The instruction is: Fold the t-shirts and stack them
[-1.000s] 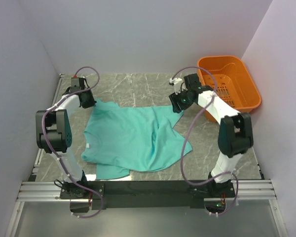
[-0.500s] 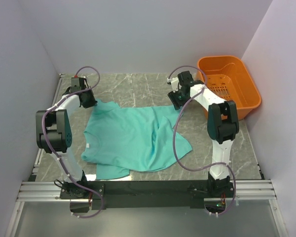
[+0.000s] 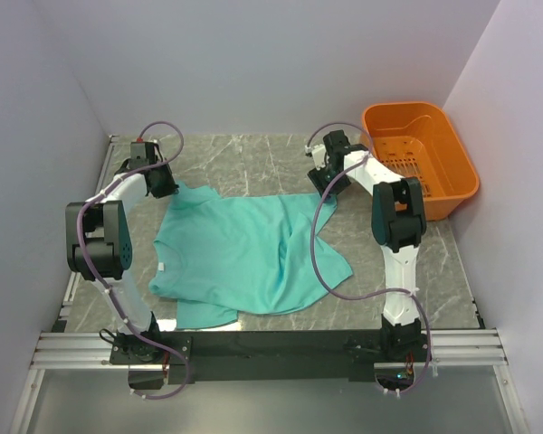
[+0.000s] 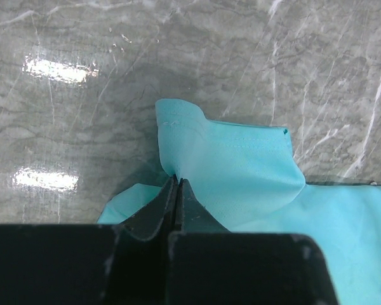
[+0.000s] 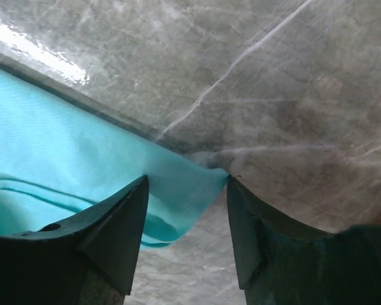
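A plain teal t-shirt [image 3: 244, 253] lies spread and rumpled on the marble table. My left gripper [image 3: 169, 190] is at its far left corner and is shut on a fold of the cloth [image 4: 241, 165]; the left gripper [image 4: 176, 180] shows its jaws pressed together on the edge. My right gripper [image 3: 324, 190] is at the shirt's far right corner. In the right wrist view the right gripper [image 5: 187, 181] stands open, with the shirt's corner [image 5: 184, 184] lying between its fingers, unpinched. Part of the far edge is hidden under the arms.
An orange plastic basket [image 3: 457, 149] stands at the far right of the table, just beyond the right arm. Grey walls close in the left, back and right sides. The metal rail with the arm bases [image 3: 271, 348] runs along the near edge.
The right arm has swung its elbow leftward and stands more upright; its gripper stays by the shirt's far right corner. The left arm and the shirt have not moved.
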Tool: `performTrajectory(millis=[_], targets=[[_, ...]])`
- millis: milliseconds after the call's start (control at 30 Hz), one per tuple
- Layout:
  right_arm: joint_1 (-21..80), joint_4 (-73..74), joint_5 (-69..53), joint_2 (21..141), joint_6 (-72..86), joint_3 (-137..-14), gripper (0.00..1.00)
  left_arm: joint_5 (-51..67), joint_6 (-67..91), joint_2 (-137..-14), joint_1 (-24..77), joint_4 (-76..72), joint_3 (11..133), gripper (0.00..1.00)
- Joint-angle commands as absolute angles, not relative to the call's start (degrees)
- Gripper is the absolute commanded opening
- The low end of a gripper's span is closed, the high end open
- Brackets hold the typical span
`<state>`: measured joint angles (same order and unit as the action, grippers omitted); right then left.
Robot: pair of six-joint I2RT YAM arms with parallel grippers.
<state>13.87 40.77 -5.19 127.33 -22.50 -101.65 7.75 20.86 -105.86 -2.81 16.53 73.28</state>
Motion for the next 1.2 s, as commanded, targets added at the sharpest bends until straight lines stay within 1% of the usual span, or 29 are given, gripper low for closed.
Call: performTrajectory(millis=[0,67,133,167,233,267,333,367,433,467,500,567,700,833,1000,1167], targets=[[13.18,42.89,-5.62,128.32,-23.55,-105.29,0.58,8.96,21.18,-105.21,-2.72,14.85,74.35,0.01],[13.18,43.24,-5.80,129.02,-23.82,-105.82,0.54,9.05,21.09,-105.12,-2.72,14.77,74.44,0.01],[13.18,43.59,-6.24,129.37,-23.91,-106.08,0.44,9.23,21.09,-105.21,-2.81,14.68,74.53,0.01],[13.18,43.68,-6.41,129.46,-23.91,-106.17,0.37,9.32,21.18,-105.12,-2.73,14.59,74.53,0.01],[13.01,43.07,-6.94,128.68,-24.26,-105.74,0.29,9.84,21.18,-104.94,-2.73,14.50,74.53,0.01],[12.92,42.54,-6.94,128.15,-24.34,-104.60,0.23,10.02,21.27,-104.85,-2.72,14.50,74.53,0.01],[12.92,40.26,-6.68,125.43,-24.61,-103.19,0.18,10.37,21.44,-104.07,-2.72,13.89,74.27,0.01],[13.01,39.47,-6.51,124.20,-24.78,-101.62,0.14,10.63,21.53,-103.63,-2.72,13.71,74.18,0.01],[12.92,37.45,-6.42,119.72,-25.22,-100.11,0.10,11.16,21.62,-101.43,-2.72,12.66,73.48,0.01],[12.83,36.92,-6.76,117.88,-25.57,-98.72,0.05,11.25,21.71,-100.47,-2.81,12.31,73.30,0.01],[12.92,36.22,-7.20,114.03,-25.75,-98.01,0.04,11.42,21.62,-98.28,-2.73,12.13,73.21,0.01],[12.92,35.77,-8.86,109.97,-26.10,-96.25,0.02,11.77,22.23,-95.46,-2.72,11.08,72.86,0.01],[12.22,36.29,-14.14,97.25,-26.45,-93.96,0.00,11.52,23.64,-84.59,-2.73,9.23,71.46,0.01],[11.69,37.44,-18.80,86.68,-27.51,-93.69,0.00,10.55,25.66,-74.55,-2.81,8.44,71.54,0.01],[11.25,41.91,-22.84,74.82,-26.81,-100.88,0.00,8.44,29.17,-61.03,-2.72,7.04,74.52,0.01],[11.16,44.56,-24.08,66.90,-24.09,-111.59,0.00,7.56,32.69,-51.00,-2.72,5.10,78.92,0.01]])
